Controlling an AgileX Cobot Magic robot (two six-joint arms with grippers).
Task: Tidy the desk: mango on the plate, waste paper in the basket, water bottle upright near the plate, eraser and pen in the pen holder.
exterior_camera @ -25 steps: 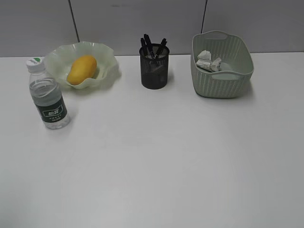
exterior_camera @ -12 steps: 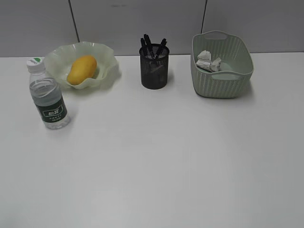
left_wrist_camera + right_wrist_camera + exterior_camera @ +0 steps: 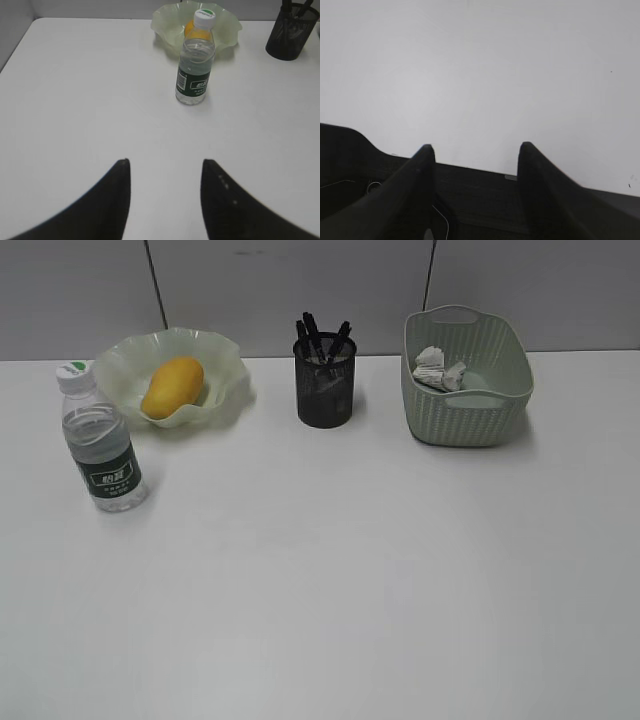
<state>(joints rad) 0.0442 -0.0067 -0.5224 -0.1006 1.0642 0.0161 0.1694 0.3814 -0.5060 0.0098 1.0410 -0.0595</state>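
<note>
Along the back of the white bench point(image 3: 330, 580), everything sits in a neat row: the wavy-rimmed pale green plate point(image 3: 225, 365) on the left with the yellow-orange mango point(image 3: 172, 386) lying in it, the black mesh pen holder point(image 3: 325, 385) in the middle with dark pens point(image 3: 318, 337) poking out of its top, and the pale green woven basket point(image 3: 480, 405) on the right with the crumpled waste paper point(image 3: 438, 370) resting inside. The water bottle point(image 3: 100, 445) stands upright, white cap on, just in front of the plate's left edge and near it (not touching, as far as the exterior view tells). No eraser can be made out; the mesh hides whatever lies low in the holder. From the left wrist view, the left hand point(image 3: 165, 172) hangs above bare bench well short of the bottle, its dark fingers point(image 3: 112, 200) apart with nothing between them. And the right hand point(image 3: 476, 155), seen from its own wrist camera, is likewise spread and empty, over a dark surface at the bench's edge.
</note>
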